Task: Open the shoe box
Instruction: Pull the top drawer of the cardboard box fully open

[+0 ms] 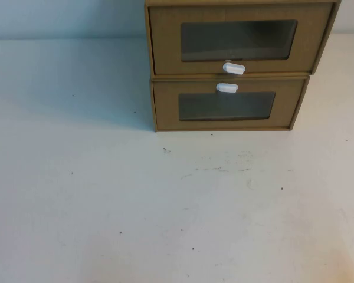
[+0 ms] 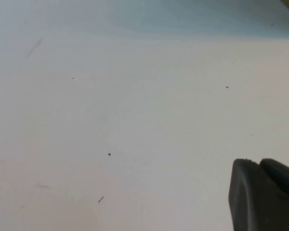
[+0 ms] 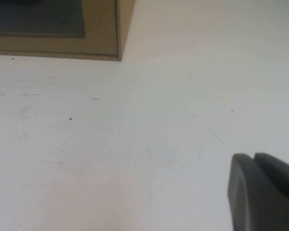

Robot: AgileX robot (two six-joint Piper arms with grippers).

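Two brown cardboard shoe boxes stand stacked at the back of the white table. The upper box [image 1: 242, 38] and the lower box [image 1: 230, 106] each have a dark window and a small white handle: upper handle [image 1: 233, 68], lower handle [image 1: 226, 88]. Both fronts sit flush and closed. Neither arm shows in the high view. My left gripper [image 2: 258, 162] hangs shut over bare table with nothing in it. My right gripper [image 3: 254, 157] is shut and empty too, over the table a good way short of the lower box's corner [image 3: 106, 29].
The white tabletop [image 1: 165, 206] carries small dark specks and faint scuff marks in front of the boxes. A pale wall runs behind the table at the left.
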